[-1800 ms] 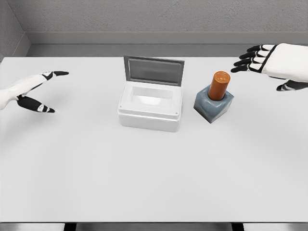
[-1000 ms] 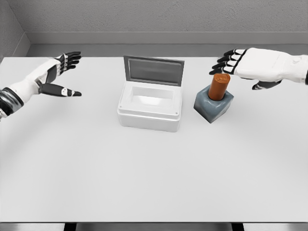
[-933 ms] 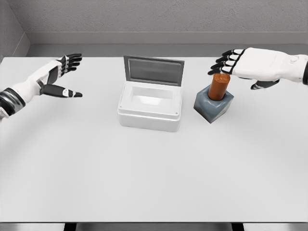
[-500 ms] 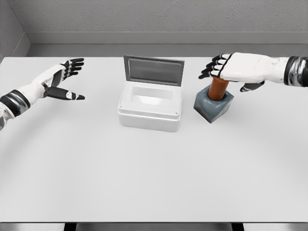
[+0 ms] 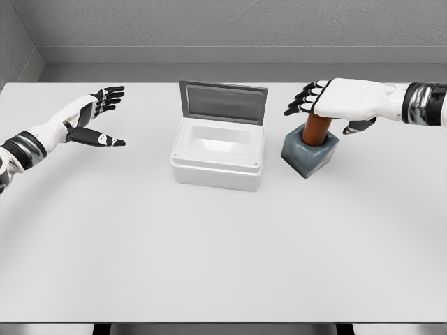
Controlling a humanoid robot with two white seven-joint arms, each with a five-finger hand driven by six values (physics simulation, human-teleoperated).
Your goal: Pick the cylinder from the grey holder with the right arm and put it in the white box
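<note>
An orange-brown cylinder (image 5: 317, 130) stands upright in the grey holder (image 5: 310, 153), right of the white box (image 5: 218, 153). The box's grey lid (image 5: 223, 102) is raised at the back and its inside shows nothing. My right hand (image 5: 323, 102) hovers flat over the cylinder's top and hides it; the fingers (image 5: 300, 101) are spread toward the left and the thumb (image 5: 358, 126) hangs on the right. It holds nothing. My left hand (image 5: 94, 115) floats open at the far left of the table, well away from the box.
The white table (image 5: 209, 251) stretches wide in front of the box and holder. A grey wall and ledge run behind the table's far edge.
My right hand has slid left and slightly down, from the table's right edge to over the cylinder's top. My left hand rose and then drifted a little toward the right.
</note>
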